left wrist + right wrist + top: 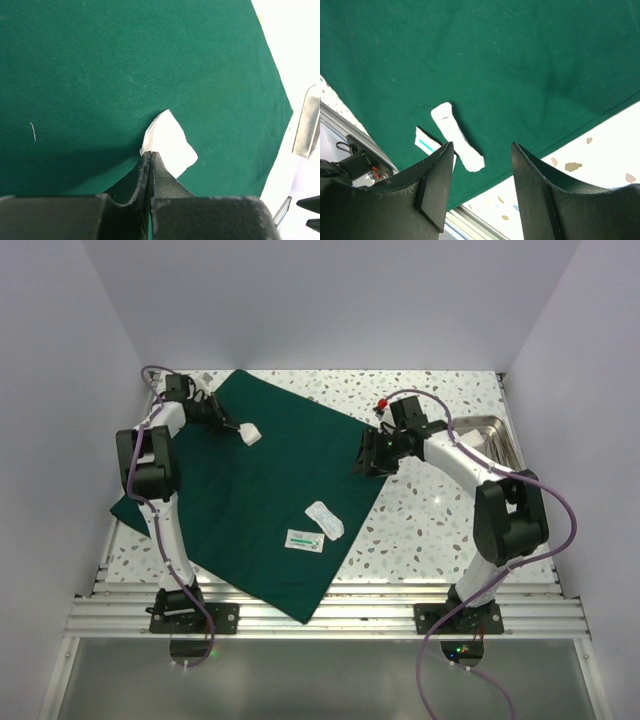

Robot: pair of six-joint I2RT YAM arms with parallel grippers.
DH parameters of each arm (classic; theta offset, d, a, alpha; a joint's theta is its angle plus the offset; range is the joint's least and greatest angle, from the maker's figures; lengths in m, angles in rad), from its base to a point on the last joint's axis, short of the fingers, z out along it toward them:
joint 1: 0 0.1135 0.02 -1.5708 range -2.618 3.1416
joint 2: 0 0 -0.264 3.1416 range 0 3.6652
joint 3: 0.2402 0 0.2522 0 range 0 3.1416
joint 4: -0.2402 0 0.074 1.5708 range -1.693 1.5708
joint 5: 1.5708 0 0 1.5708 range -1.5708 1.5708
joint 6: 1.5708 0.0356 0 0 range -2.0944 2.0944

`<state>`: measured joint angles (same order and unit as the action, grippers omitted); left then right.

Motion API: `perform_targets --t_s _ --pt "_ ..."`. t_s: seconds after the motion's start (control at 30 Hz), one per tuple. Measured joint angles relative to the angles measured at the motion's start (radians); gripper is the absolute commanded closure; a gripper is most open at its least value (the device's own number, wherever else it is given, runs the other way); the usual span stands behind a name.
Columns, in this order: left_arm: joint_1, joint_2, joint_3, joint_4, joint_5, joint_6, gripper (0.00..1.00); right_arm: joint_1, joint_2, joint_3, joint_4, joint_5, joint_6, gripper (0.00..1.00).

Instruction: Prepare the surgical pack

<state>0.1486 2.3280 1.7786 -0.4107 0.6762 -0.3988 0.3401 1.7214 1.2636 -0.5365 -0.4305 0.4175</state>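
Surgical pack (250,490) is lying spread flat on the table (430,525), seemingly as a wrapping base, with the left gripper (151,156) clenching a white gauze square (170,140) over it and the right gripper (481,146) hovering released, empty, above its edge.

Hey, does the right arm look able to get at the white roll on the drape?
Probably yes. The right gripper is open and empty above the drape, and nothing stands between it and the white roll. The flat packet lies close beside the roll, so it may get nudged.
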Motion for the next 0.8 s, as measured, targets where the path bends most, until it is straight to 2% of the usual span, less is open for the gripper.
perform_targets --t_s 0.13,0.17,0.3,0.43,0.6,0.8 --pt "0.0 0.0 0.0 0.003 0.001 -0.002 0.8 0.0 0.013 0.005 0.0 -0.008 0.0 0.47" --pt "0.0 0.0 0.0 0.004 0.002 -0.003 0.72 0.0 0.015 0.005 0.0 -0.008 0.0 0.47" --pt "0.001 0.0 0.0 0.01 0.004 -0.01 0.59 0.0 0.019 0.005 0.0 -0.008 0.0 0.48" --pt "0.001 0.0 0.0 0.013 0.001 -0.013 0.53 0.0 0.02 0.005 0.001 -0.011 0.0 0.48" --pt "0.001 -0.018 -0.013 0.006 -0.043 -0.022 0.51 0.0 0.02 0.005 0.003 -0.016 0.0 0.48" --pt "0.001 -0.124 -0.137 0.019 -0.08 -0.064 0.5 0.0 0.02 0.005 0.007 -0.031 0.001 0.48"
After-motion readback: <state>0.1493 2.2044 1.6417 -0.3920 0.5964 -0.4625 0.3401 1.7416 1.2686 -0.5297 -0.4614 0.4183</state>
